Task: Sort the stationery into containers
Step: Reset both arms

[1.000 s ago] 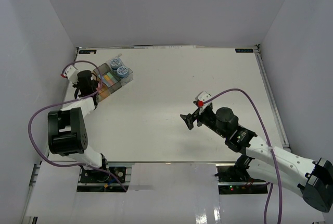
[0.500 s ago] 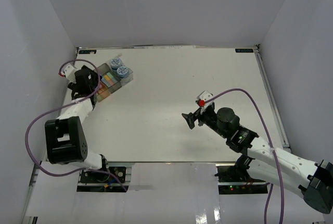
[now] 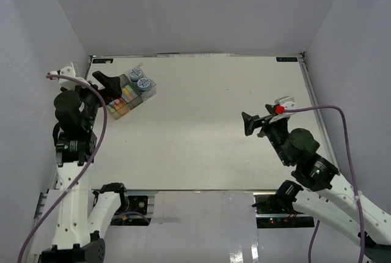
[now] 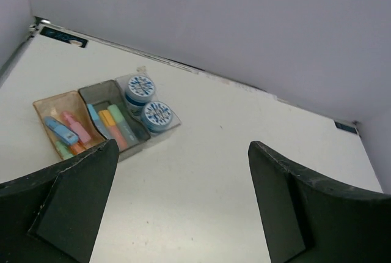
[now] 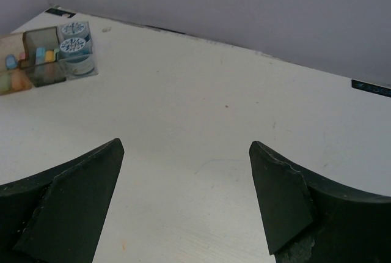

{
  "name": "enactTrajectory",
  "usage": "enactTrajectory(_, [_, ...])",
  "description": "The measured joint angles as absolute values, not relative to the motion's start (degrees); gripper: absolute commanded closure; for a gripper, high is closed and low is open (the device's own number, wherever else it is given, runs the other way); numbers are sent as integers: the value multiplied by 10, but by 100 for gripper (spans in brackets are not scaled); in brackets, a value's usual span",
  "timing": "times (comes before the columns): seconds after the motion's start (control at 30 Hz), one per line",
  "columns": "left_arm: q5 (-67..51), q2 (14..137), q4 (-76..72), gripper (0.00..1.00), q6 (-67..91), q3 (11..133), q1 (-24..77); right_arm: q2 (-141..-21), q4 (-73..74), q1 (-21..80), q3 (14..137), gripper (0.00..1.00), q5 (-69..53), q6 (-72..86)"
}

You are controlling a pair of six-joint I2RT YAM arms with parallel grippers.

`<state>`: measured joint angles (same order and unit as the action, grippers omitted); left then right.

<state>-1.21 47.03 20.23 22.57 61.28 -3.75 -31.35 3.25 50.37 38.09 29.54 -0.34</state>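
At the far left, the left gripper hangs in the air near the left side of the containers. Its two black fingers are spread wide apart, and we see nothing between them.

Just to its right, in the far left corner of the white table, the containers stand as three small bins joined in a row. From the left wrist view we go across them. First comes the orange-tan bin, holding pastel sticks in blue, pink, green and orange. Next, the smoky grey bin holds more sticks in blue, orange, green and pink, lying side by side. Last, the clear bin holds the two round blue-and-white patterned rolls, one behind the other, patterned faces up. We see no stationery lying loose on the table.

Well apart from the bins, on the right side of the table, the right gripper is held above the surface and points toward the left. Its fingers also stand wide apart, and it holds nothing. In its wrist view the bins appear small at the upper left.
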Motion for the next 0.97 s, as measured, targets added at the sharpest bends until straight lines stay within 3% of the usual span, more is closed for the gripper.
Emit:
enactTrajectory(0.4, [-1,283,426,2,184,616,32,-168,93,504,388,10,420,-58])
enactTrajectory(0.97, [32,254,484,2,200,575,34,-135,93,504,377,10,451,-79])
